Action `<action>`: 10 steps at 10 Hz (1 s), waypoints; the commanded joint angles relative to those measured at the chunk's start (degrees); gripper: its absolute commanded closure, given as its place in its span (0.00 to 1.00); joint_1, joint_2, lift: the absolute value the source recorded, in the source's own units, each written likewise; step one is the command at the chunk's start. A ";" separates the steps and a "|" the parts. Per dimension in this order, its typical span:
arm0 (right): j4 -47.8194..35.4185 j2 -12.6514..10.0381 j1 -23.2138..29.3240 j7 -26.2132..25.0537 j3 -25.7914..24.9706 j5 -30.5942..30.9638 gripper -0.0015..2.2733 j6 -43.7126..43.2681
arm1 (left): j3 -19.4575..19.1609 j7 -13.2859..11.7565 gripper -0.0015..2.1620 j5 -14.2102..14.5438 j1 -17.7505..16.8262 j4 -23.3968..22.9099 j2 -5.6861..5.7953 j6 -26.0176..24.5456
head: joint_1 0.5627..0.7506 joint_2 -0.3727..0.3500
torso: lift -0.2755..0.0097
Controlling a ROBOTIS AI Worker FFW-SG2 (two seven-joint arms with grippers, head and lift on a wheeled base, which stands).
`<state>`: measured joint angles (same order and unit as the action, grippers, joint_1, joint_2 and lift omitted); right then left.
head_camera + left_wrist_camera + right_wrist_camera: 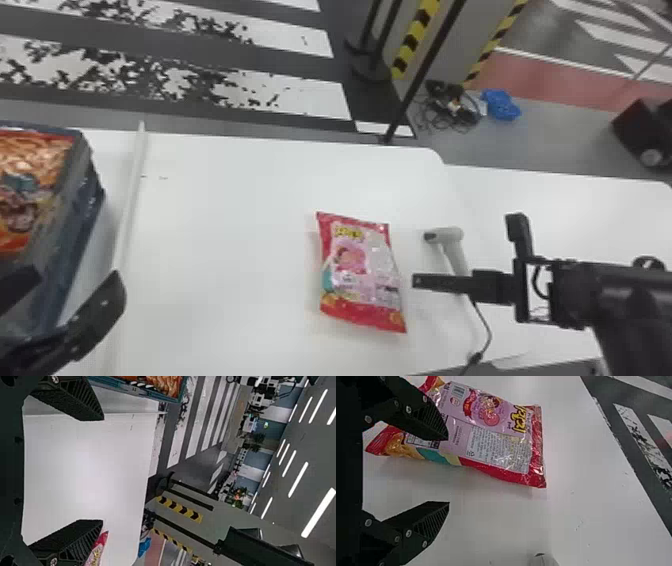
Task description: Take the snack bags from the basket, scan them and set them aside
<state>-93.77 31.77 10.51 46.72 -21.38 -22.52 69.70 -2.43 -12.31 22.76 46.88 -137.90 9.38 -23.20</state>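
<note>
Red-and-pink plastic snack bag [357,270] lies on the white table [225,225], near a pale grey handheld scanner [452,245]. Left tool [77,276] and right tool [416,281] both gape wide.

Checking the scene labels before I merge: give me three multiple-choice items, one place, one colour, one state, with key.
1. The scanner lies on the table:
A) left of the loose snack bag
B) right of it
C) in the basket

2. Colour of the bag's ends:
A) red
B) green
C) black

3. The right gripper is:
A) shut on the bag
B) shut, empty
C) open, empty

Key:
1 B: the head view has the scanner on the bag's right.
2 A: red bands cross both ends.
3 C: its fingers stand apart with nothing gripped between them.
</note>
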 commanded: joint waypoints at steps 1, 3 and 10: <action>-1.76 1.10 0.04 0.22 -0.32 -0.33 0.05 7.08 | 0.06 0.00 0.03 0.00 -0.03 -0.09 0.11 -0.14 | 0.70 0.03 | 0.70; 1.22 2.60 -2.60 3.56 1.35 -0.16 0.05 8.84 | 0.06 -0.35 0.03 0.00 0.15 -0.17 0.38 0.04 | 0.70 0.03 | 0.70; 14.85 0.75 -11.47 8.13 14.18 5.29 0.06 -4.87 | -0.20 -0.44 0.03 -0.52 2.17 -0.88 0.64 0.04 | 0.70 0.05 | 0.70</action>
<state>-79.53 32.60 -0.57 54.84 -7.93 -17.40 65.27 -2.63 -12.79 22.37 49.00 -138.86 10.01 -23.16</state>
